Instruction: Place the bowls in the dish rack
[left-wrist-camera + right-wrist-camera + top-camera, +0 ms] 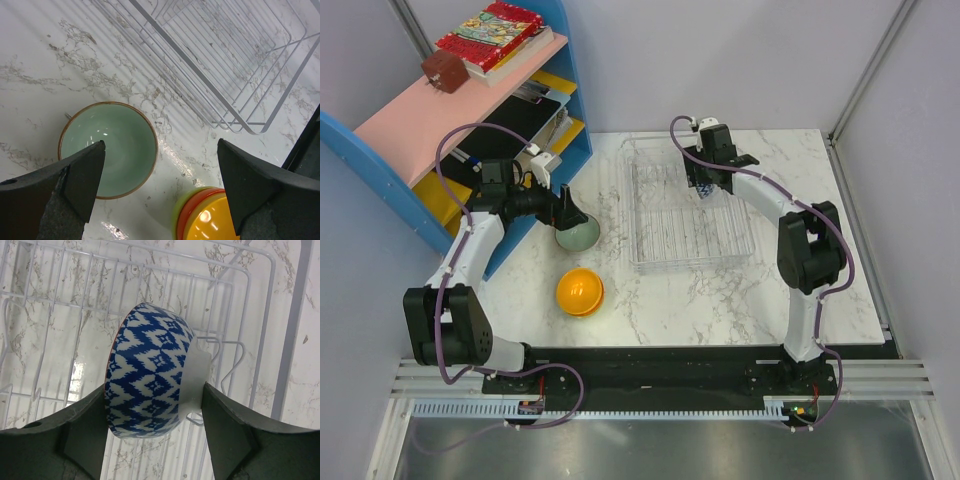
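Observation:
My right gripper (152, 402) is shut on the blue-and-white patterned bowl (150, 370), held on its side over the back of the clear dish rack (688, 215); in the top view it (705, 187) shows under the gripper (708, 180). My left gripper (160, 170) is open above the table, just over the pale green bowl (107, 147), which stands upright left of the rack (577, 235). A nested stack with the orange-yellow bowl on top (580, 291) holds the red-orange (192, 210) and yellow-green (176, 216) bowls beneath.
A blue-and-pink shelf unit (440, 110) with books stands at the back left, close behind my left arm. The marble table (720, 300) ends at a wall on the right. The rack's prongs (225, 365) stand just right of the held bowl.

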`<state>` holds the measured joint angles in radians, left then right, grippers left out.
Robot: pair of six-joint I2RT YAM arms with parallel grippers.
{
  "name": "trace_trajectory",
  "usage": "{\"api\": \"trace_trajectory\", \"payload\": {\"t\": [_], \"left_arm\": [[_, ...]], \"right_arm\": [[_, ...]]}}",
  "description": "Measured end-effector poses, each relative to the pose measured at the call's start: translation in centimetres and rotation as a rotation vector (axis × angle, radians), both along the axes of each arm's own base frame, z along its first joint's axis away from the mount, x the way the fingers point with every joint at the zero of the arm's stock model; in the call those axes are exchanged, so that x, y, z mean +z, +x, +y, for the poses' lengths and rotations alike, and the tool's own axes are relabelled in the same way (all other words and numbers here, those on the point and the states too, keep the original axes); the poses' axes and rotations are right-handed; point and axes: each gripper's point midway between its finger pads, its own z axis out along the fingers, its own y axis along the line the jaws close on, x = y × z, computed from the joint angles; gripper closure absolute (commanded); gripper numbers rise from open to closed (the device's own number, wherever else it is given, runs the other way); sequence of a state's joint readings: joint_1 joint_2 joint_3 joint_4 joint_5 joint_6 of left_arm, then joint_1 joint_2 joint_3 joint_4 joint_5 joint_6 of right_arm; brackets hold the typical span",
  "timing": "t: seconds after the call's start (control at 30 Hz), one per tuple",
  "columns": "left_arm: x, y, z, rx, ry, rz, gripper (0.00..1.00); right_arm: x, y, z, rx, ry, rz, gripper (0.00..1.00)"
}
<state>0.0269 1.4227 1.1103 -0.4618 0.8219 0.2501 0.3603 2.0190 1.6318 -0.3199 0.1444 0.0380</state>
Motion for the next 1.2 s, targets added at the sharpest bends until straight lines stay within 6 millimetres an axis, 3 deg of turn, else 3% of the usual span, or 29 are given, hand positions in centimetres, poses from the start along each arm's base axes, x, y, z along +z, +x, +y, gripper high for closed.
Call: {"api": "trace_trajectory", "payload": {"t": [0.13,0.27,0.47,0.83,1.03,1.2], "left_arm": [[0.0,0.0,0.0,0.002,0.002,0.0,0.01],[-0.2,0.1,0.2,0.011,0.012,-0.001,0.01],[-1.1,0.6,0.9,0.044,0.05,0.013,0.01],[-5.1,2.2,3.5,0.136,0.191,0.073,0.01],[-8.2,2.8,4.7,0.158,0.265,0.124,0.01],[-10.0,3.1,5.5,0.172,0.307,0.153,0.03]], "right_arm": [[0.1,-0.1,0.0,0.005,-0.004,0.0,0.18],[-0.5,-1.7,0.9,0.049,-0.006,0.053,0.04],[1.1,-3.0,1.7,0.073,-0.039,0.045,0.02],[8.6,-3.5,0.5,0.045,-0.087,-0.114,0.02],[13.6,-4.9,0.2,0.074,-0.049,-0.199,0.02],[16.6,-6.4,0.7,0.129,0.001,-0.241,0.03]]}}
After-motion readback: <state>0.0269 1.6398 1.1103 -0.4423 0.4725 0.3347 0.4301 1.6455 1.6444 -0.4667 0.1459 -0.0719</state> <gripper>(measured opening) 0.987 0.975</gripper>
